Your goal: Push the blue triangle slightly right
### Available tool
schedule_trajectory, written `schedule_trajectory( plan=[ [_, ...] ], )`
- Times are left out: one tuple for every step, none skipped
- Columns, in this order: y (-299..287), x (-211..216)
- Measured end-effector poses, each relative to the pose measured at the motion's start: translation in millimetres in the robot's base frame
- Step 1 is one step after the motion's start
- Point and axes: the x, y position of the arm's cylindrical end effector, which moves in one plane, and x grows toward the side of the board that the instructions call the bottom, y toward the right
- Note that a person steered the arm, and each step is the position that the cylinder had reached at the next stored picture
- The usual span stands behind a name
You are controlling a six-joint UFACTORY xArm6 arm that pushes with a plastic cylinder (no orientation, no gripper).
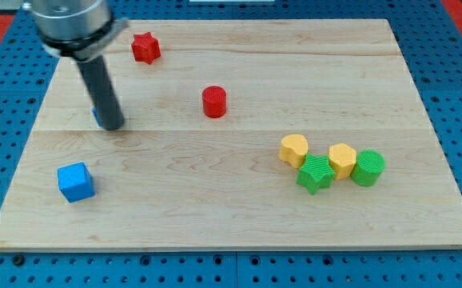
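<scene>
My dark rod comes down from the view's top left and my tip rests on the board. A sliver of blue shows at the rod's left edge, just above the tip; this is the blue triangle, almost wholly hidden behind the rod. My tip stands right against it, on its right side as seen here. Its shape cannot be made out.
A blue cube lies below the tip at the view's lower left. A red star is at the top, a red cylinder in the middle. At the right are two yellow blocks, a green star and a green cylinder. The wooden board sits on a blue pegboard.
</scene>
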Motion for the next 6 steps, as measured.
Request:
schedule_trajectory(
  plan=[
    [-60, 0],
    [-69, -18],
    [-56, -29],
    [-12, -23],
    [8, -4],
    [27, -4]
  ],
)
